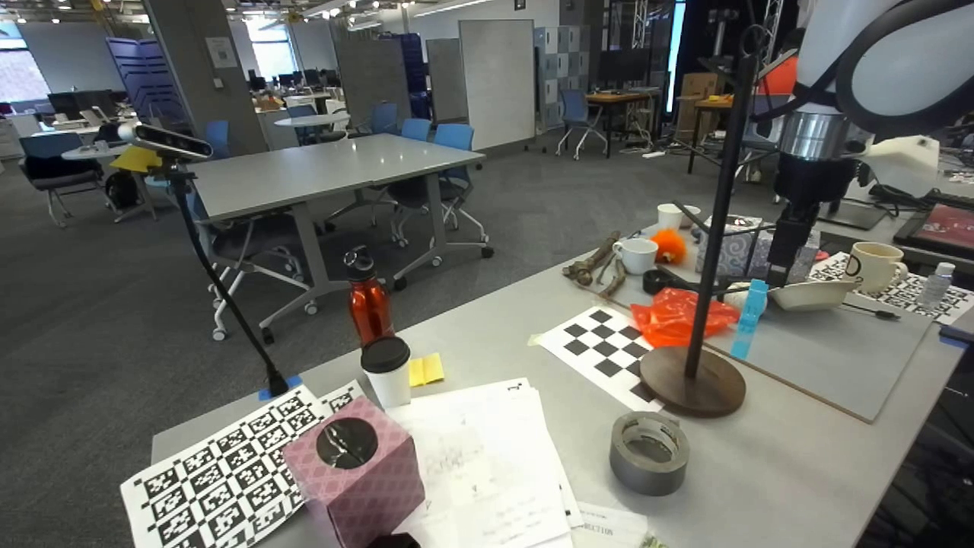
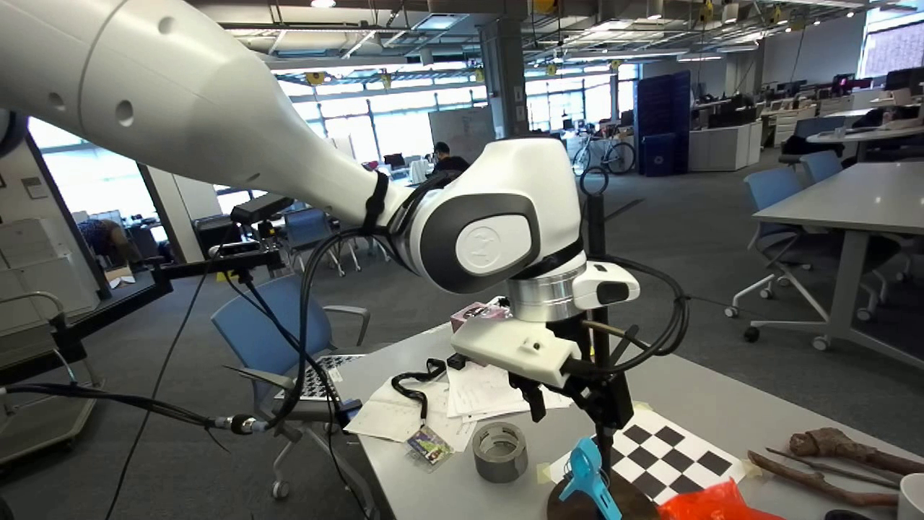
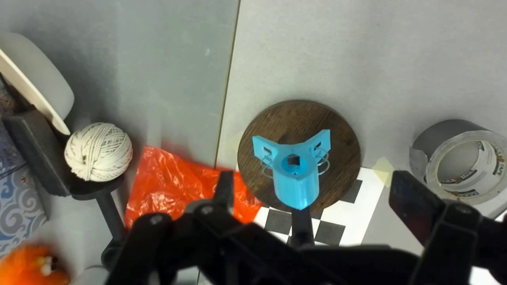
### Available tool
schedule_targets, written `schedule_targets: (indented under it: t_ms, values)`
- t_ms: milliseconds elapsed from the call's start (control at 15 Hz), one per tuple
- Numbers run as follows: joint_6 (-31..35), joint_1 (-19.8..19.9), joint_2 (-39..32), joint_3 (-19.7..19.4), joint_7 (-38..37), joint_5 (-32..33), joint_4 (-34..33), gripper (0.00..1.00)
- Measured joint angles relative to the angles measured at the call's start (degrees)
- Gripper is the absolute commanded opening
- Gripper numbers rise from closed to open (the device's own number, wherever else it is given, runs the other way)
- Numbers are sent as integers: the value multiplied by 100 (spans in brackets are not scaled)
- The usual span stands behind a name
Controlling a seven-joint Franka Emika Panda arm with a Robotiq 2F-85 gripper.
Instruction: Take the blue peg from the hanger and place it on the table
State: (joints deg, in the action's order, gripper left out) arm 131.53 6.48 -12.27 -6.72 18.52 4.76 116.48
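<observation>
The blue peg is a light-blue clip with flared handles and a wire spring. It shows in both exterior views (image 1: pixel 749 312) (image 2: pixel 590 477) and in the wrist view (image 3: pixel 297 188). It is tilted beside the dark post of the hanger (image 1: pixel 719 213), above the round wooden base (image 1: pixel 692 384); the exact contact with the hanger is hard to see. My gripper (image 2: pixel 575 413) is open and empty, pointing down above the peg. In the wrist view the peg lies between the spread fingers of the gripper (image 3: pixel 311 188), with no finger touching it.
A red plastic bag (image 1: pixel 677 316) and a checkerboard sheet (image 1: pixel 601 346) lie beside the base. A grey tape roll (image 3: pixel 471 162) stands on the base's other side. A string ball (image 3: pixel 99 152) and a white dish (image 3: pixel 37 75) are near the bag.
</observation>
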Motion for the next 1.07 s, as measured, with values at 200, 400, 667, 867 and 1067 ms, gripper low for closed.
schedule_targets:
  t_ms: [200, 400, 667, 867, 1067]
  values:
    - [233, 55, -54, 16, 168, -34, -32, 100]
    - [343, 79, -62, 32, 246, -126, -20, 100]
    - [493, 83, -1, 59, 278, -347, 109, 100]
    - [516, 83, 142, 102, 278, -497, 323, 100]
    - [525, 82, 340, 129, 267, -533, 602, 100]
